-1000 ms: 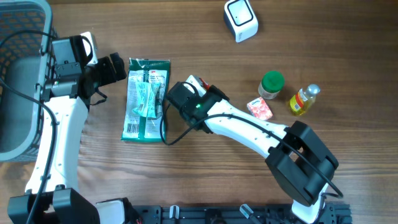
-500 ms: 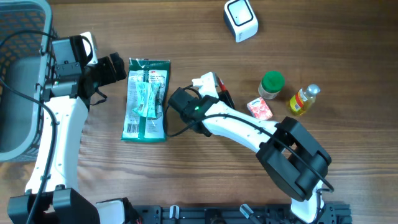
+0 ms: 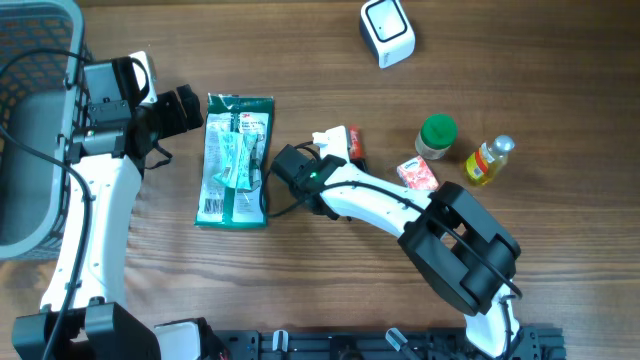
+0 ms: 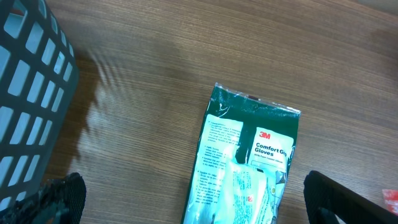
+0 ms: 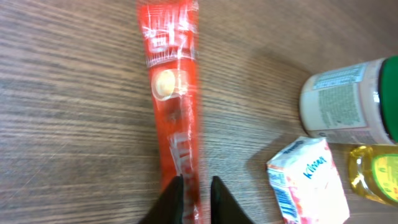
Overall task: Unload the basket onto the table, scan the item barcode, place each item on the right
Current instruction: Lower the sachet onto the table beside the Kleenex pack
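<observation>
A red stick packet point(image 5: 175, 93) lies lengthwise on the wooden table, its red end also showing in the overhead view point(image 3: 354, 141). My right gripper point(image 5: 196, 182) straddles its near end. The jaws stand a narrow gap apart, the left finger against the wrapper and bare table showing beside the right one. In the overhead view this gripper point(image 3: 335, 140) sits mid-table. The white barcode scanner point(image 3: 387, 32) stands at the far edge. My left gripper point(image 4: 199, 208) is wide open over the top of a green gloves pack point(image 4: 249, 162), holding nothing.
A green-lidded jar point(image 3: 436, 137), a small Kleenex pack point(image 3: 418, 175) and a yellow oil bottle point(image 3: 487, 160) stand right of the red packet. A grey basket point(image 3: 30, 120) fills the left edge. The gloves pack point(image 3: 235, 160) lies between the arms.
My right gripper has swung right and turned, bringing the red packet down flat on the table near the jar, and its jaws have parted slightly. The left arm has not moved.
</observation>
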`<state>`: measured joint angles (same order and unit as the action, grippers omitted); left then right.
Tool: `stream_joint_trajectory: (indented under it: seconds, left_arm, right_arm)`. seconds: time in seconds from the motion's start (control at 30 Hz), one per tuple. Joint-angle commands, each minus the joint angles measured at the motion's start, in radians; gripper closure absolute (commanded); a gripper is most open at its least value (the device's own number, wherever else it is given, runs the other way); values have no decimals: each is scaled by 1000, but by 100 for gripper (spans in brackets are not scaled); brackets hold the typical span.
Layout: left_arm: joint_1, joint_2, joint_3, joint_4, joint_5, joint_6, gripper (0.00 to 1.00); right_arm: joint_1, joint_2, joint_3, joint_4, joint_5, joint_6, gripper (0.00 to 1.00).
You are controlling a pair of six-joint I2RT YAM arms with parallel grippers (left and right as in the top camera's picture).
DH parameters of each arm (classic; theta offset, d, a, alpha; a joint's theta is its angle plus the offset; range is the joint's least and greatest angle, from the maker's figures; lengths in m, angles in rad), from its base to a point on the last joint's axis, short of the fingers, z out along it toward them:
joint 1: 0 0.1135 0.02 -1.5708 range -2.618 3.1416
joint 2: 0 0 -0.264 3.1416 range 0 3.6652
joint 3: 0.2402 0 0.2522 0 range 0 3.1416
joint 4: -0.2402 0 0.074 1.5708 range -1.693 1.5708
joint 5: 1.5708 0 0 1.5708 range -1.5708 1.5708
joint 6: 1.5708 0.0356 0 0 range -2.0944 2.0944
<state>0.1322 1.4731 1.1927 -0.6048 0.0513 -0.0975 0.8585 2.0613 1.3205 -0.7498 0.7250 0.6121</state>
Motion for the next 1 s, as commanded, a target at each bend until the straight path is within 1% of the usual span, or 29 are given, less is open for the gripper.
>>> stream_joint_trajectory:
  seconds: [0.0, 0.07, 0.1, 0.17, 0.2, 0.23, 0.27, 0.3, 0.37, 0.47, 0.57, 0.6, 0.7, 0.8, 0.97]
  left_arm:
    - [4, -14, 14, 3, 8, 15, 0]
    - [4, -14, 14, 3, 8, 15, 0]
    - [4, -14, 14, 3, 8, 15, 0]
    - [4, -14, 14, 3, 8, 15, 0]
    - [4, -14, 14, 3, 8, 15, 0]
    - [4, -14, 14, 3, 8, 15, 0]
    - [4, -14, 14, 3, 8, 15, 0]
    - [4, -14, 14, 3, 8, 15, 0]
    - [4, -14, 14, 3, 8, 15, 0]
    - [4, -14, 14, 3, 8, 15, 0]
    - [4, -14, 14, 3, 8, 15, 0]
    - [4, -14, 14, 3, 8, 15, 0]
    - [4, -14, 14, 3, 8, 15, 0]
    - [4, -14, 14, 3, 8, 15, 0]
    - [4, -14, 14, 3, 8, 15, 0]
  right_arm:
    - [-5, 17, -6, 10, -79, -19, 75]
    - [-5, 16, -5, 13, -104, -61, 69]
    - [-5, 15, 2, 3, -106, -74, 68]
    - [-9, -6, 24, -36, -114, -70, 62]
    - [-16, -26, 35, -53, -134, -69, 62]
    - [-29, -55, 47, -64, -182, -70, 62]
    - [-47, -87, 54, -64, -243, -71, 58]
    - [-76, -122, 54, -63, -322, -71, 51]
    - [-139, -152, 54, -76, -474, -70, 50]
    - [-223, -146, 42, -87, -667, -66, 52]
    - [-278, -132, 0, -54, -772, -60, 64]
    - [-279, -125, -10, -46, -776, -59, 68]
    - [-267, -114, -32, -2, -771, -51, 68]
    - [-267, -112, -70, 28, -710, 2, 69]
    - [-267, -103, -79, 42, -681, 1, 69]
